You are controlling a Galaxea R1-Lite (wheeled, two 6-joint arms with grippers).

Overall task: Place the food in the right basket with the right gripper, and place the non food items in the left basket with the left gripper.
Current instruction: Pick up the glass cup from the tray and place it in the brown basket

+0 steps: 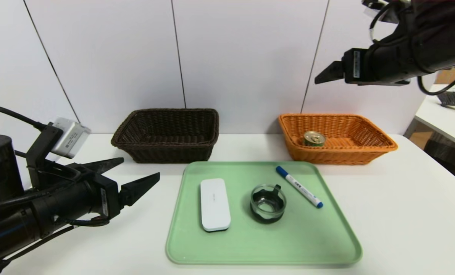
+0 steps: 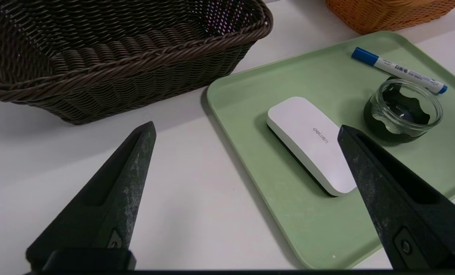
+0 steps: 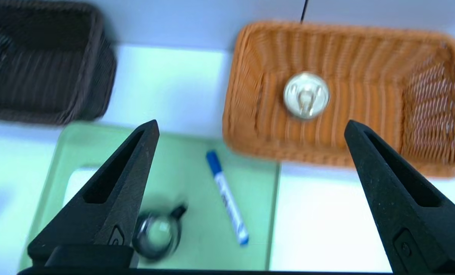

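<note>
One green tray on the table carries three items: white case, glass jar, blue-capped marker. Behind it stand two baskets: dark brown basket, orange basket holding one tin can. Left pincer beside the tray and right pincer above it are both spread, empty; the right is partly cut off.

A pale green tray lies on the white surface — white wall panels behind, dark seams between them.

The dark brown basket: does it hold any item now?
No, the dark brown basket shows only bare weave inside in the head view.
</note>
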